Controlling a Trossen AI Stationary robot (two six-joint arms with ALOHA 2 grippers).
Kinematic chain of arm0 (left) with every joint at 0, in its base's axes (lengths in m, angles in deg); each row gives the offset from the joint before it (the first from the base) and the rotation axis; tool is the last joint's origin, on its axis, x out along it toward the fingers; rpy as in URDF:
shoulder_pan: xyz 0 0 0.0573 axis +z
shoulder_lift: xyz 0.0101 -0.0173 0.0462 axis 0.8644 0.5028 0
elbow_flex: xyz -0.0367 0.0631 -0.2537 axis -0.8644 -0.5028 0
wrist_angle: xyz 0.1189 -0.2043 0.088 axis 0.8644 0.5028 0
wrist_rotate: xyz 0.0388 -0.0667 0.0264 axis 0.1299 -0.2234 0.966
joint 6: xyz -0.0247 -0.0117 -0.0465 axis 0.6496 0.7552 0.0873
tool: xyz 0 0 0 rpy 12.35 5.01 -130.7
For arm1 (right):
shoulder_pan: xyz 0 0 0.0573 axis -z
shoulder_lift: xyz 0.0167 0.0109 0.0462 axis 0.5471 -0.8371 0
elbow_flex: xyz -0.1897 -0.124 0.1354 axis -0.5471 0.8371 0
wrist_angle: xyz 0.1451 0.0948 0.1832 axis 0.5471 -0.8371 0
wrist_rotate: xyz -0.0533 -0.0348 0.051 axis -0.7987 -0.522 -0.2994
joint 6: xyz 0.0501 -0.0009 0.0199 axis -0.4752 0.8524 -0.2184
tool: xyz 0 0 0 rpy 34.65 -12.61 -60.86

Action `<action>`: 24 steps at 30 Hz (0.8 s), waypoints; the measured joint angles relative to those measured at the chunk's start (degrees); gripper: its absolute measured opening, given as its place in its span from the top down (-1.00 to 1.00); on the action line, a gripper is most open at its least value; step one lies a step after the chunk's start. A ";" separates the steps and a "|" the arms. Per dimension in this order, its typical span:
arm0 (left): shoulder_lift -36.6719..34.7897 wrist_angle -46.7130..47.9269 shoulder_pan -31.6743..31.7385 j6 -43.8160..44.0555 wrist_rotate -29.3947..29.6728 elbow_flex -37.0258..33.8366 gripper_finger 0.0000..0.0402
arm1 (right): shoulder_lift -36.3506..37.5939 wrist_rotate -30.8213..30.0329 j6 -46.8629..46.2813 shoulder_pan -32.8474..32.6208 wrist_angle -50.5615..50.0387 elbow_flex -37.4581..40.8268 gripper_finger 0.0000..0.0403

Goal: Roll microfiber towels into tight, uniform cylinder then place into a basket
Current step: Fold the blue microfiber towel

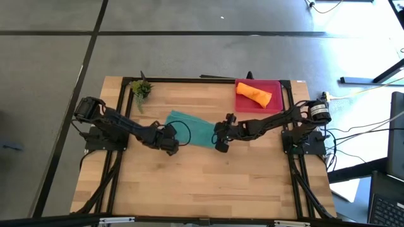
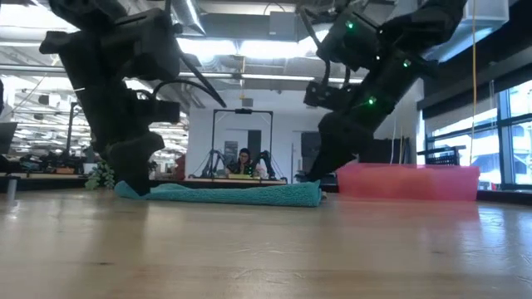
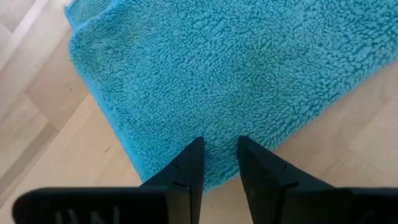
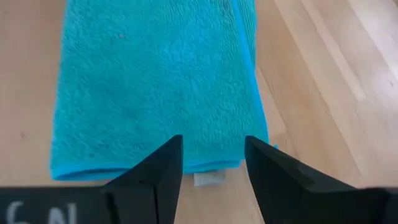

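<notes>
The teal towel [image 1: 189, 128] lies folded into a flat strip on the table's middle, slanting from far left to near right. My left gripper [image 1: 169, 142] is low at its left end [image 3: 186, 112], its fingers a narrow gap apart [image 3: 219, 149]. My right gripper [image 1: 221, 137] is open at the towel's right end [image 4: 155, 93], its fingers [image 4: 211, 146] over the short edge with a white tag [image 4: 208, 179]. The orange towel [image 1: 254, 95] lies rolled inside the pink-red basket [image 1: 273, 84] at the far right. My left gripper slants down at the teal towel's left end, its fingertips [image 3: 194, 152] over the cloth just inside its edge; I cannot tell whether they touch it. My right gripper slants down at the towel's right end [image 2: 309, 193]; I cannot tell whether its fingertips [image 4: 171, 149] touch the cloth.
A small green plant [image 1: 141, 89] stands at the far left corner. Black frame rails [image 1: 189, 80] run along the table's far edge and sides. Bare wood [image 1: 208, 183] lies on the near half. A person [image 2: 243, 162] sits in the room beyond.
</notes>
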 joint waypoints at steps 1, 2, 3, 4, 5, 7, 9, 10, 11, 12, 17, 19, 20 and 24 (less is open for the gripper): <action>-0.04 -0.02 -0.12 0.01 0.18 -0.23 0.56 | 0.00 0.01 0.04 0.17 0.56 0.53 0.14; -0.06 -0.09 -0.22 0.00 0.19 -0.36 0.56 | 0.00 0.01 0.04 0.33 0.98 0.95 0.14; -0.09 -0.13 -0.26 0.00 0.19 -0.45 0.56 | 0.00 0.01 0.06 0.43 1.56 1.31 0.14; -0.09 -0.12 -0.36 0.00 0.20 -0.46 0.56 | 0.00 0.03 0.08 0.55 2.13 1.61 0.14; -0.09 -0.10 -0.44 -0.02 0.24 -0.49 0.56 | 0.00 0.04 0.10 0.68 2.40 1.78 0.14; -0.09 -0.04 -0.46 -0.02 0.19 -0.49 0.56 | 0.00 0.04 0.20 0.76 2.76 2.20 0.14; -0.09 -0.04 -0.46 -0.03 0.15 -0.51 0.56 | -0.06 0.01 0.66 0.76 2.75 2.45 0.14; -0.09 -0.04 -0.46 -0.05 0.13 -0.52 0.56 | -0.38 0.01 1.28 0.75 3.16 2.53 0.14; -0.09 -0.04 -0.46 -0.23 0.09 -0.51 0.56 | -0.76 0.01 1.64 0.73 3.52 2.67 0.14; -0.09 -0.07 -0.46 -0.54 0.06 -0.53 0.56 | -1.26 0.01 2.00 0.74 3.52 2.96 0.14; -0.09 -0.42 -0.35 -4.83 -0.09 -0.55 0.56 | -4.54 0.45 4.81 0.71 5.12 2.97 0.14; -0.07 -0.50 -0.24 -6.16 -0.19 -0.55 0.56 | -5.26 2.30 5.78 0.78 6.44 2.83 0.14; -0.07 -0.50 -0.09 -6.40 -0.23 -0.55 0.56 | -5.29 3.08 5.91 0.82 6.75 2.83 0.14; -0.09 -0.57 0.71 -6.47 -0.75 -0.53 0.56 | -5.31 6.95 5.94 0.51 8.25 2.90 0.14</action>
